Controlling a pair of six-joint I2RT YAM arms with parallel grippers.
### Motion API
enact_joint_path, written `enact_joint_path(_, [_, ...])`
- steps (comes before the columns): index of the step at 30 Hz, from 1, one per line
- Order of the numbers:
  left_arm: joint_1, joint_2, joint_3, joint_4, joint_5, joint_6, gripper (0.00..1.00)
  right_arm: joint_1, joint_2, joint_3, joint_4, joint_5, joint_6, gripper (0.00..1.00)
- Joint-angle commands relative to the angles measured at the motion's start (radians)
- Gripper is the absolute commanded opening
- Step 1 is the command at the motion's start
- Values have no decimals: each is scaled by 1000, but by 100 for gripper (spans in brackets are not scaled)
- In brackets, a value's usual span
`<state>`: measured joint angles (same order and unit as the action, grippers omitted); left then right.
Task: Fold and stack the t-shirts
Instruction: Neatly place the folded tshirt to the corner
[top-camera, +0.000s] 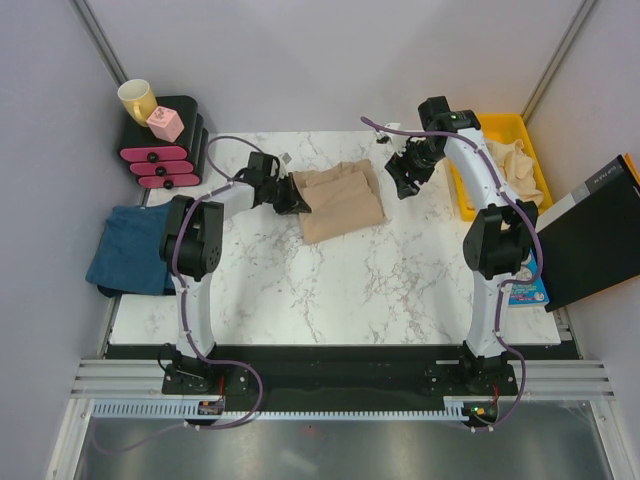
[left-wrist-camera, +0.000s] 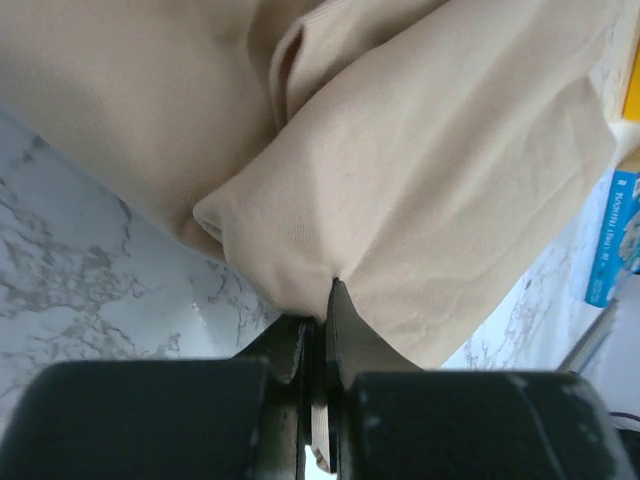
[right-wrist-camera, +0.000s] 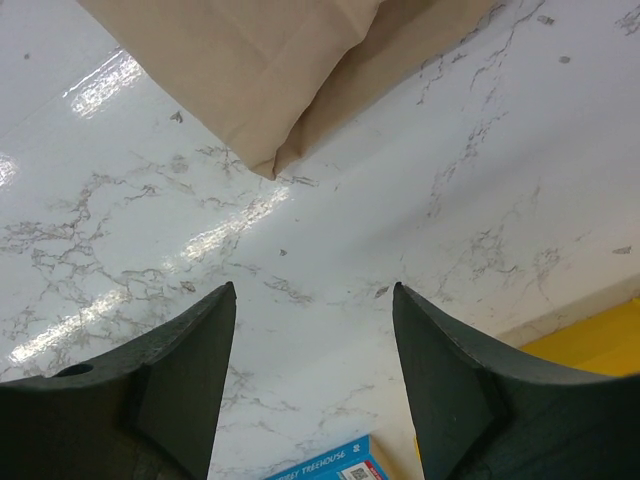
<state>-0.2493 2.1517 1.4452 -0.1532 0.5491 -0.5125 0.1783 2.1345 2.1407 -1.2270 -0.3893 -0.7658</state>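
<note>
Top view: bright, even, diffuse overhead light. Sharp across the frame, with soft short shadows under the 2 arms on the marble table (top-camera: 350, 290).

Right wrist view: white glare streaks on the marble across the left half. Right gripper (right-wrist-camera: 313, 288) at the bottom edge is dark and slightly soft.

Left wrist view: tan t-shirt (left-wrist-camera: 430, 180) well lit, weave in focus, mild shadow in its folds. Left gripper (left-wrist-camera: 322, 310) at the bottom is blurred, near black.

Open desk (top-camera: 330, 290) is left across the near half. The far centre is occupied by the tan t-shirt (top-camera: 342, 200); passage is blocked far left by a drawer unit (top-camera: 160, 155), right by a yellow bin (top-camera: 518, 121).
</note>
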Motion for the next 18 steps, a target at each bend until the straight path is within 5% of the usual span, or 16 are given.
enact_joint_path(1, [21, -41, 161, -262, -50, 268, 2, 3, -62, 1, -2, -8, -20, 71])
enact_joint_path(18, [117, -179, 314, -798, -163, 675, 2, 4, -111, -22, 32, -6, -47, 72])
